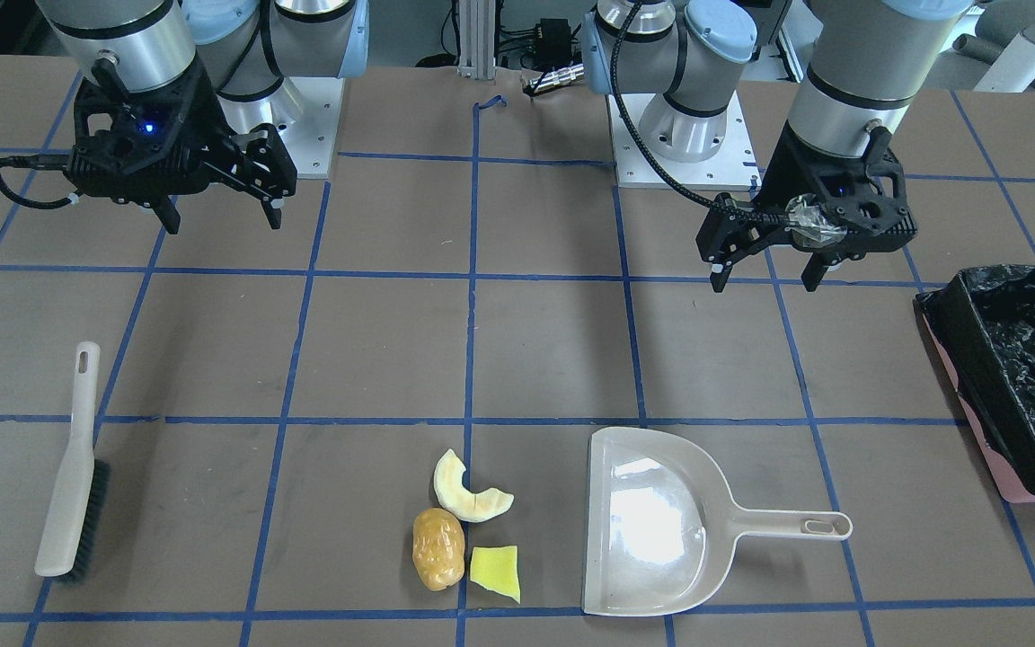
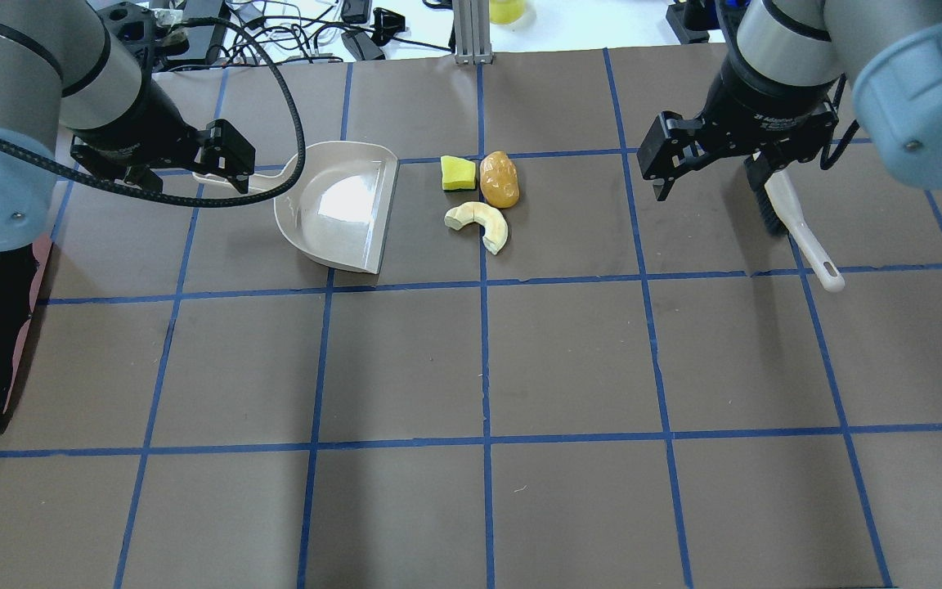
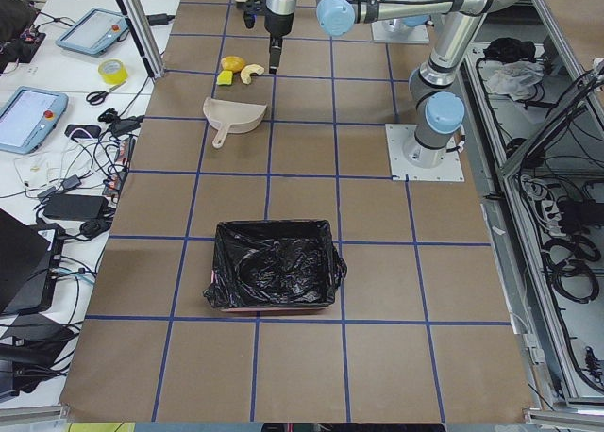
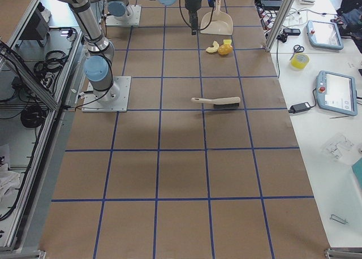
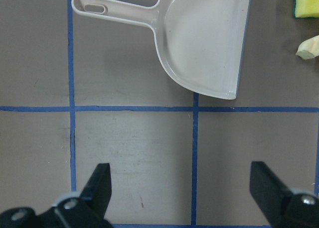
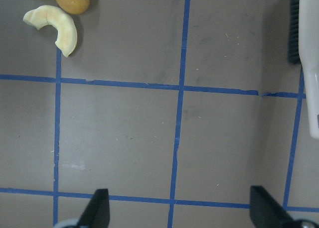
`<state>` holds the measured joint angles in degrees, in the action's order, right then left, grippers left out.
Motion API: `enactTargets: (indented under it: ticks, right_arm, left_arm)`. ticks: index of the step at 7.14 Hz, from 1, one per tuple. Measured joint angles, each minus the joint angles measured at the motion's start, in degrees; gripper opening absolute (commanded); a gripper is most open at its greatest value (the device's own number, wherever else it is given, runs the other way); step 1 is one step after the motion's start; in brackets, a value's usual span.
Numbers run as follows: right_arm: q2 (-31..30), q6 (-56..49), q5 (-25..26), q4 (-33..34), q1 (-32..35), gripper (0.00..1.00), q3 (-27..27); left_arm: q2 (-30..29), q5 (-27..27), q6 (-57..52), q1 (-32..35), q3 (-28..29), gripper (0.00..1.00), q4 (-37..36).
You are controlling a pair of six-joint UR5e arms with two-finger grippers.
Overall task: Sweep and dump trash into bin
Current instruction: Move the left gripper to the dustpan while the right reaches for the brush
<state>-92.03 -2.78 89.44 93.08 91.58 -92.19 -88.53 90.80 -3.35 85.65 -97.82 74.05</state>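
Matte brown table [image 1: 553, 359] holds curved pale rind [image 1: 456, 494], lumpy potato [image 1: 438, 548], glossy dustpan [image 1: 652, 521].

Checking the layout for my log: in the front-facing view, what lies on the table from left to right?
From the left: brush → potato lump → yellow sponge → dustpan → bin.

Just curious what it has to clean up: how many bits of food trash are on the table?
2, grouped beside the dustpan: a pale melon-rind slice and an orange-brown lump. None looks hidden.
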Motion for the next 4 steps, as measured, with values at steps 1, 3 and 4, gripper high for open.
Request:
enactTargets:
  ticks: [1,3,4]
  right_arm:
    - [0.0,0.0,0.0,0.0,0.0,1.00,0.0]
    - [0.3,0.1,0.0,0.1,-0.1,1.00,0.2]
    - [0.5,-0.1,-0.1,0.2,-0.3,1.00,0.4]
  left_arm:
    - [0.1,0.0,0.1,0.0,-0.1,1.00,-0.1]
    - [0.6,0.0,0.5,0.0,-0.7,1.00,-0.5]
    - [0.7,0.0,-0.2,0.0,-1.2,1.00,-0.6]
